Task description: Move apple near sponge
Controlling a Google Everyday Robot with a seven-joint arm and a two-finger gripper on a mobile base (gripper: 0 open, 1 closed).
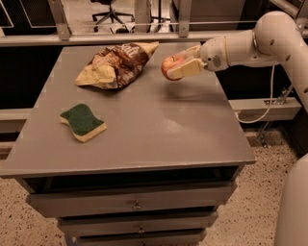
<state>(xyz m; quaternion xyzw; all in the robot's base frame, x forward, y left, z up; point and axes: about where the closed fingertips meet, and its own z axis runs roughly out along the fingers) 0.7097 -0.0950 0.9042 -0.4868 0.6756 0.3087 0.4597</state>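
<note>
The red apple with a yellowish patch is held in my gripper, lifted above the back right part of the grey table. The cream fingers are shut around the apple from the right. The sponge, dark green on top with a pale yellow base, lies flat near the table's left front, well to the left of and in front of the apple.
A crumpled brown-and-yellow snack bag lies at the back of the table, just left of the apple. Drawers sit under the tabletop. A rail and an office chair stand behind the table.
</note>
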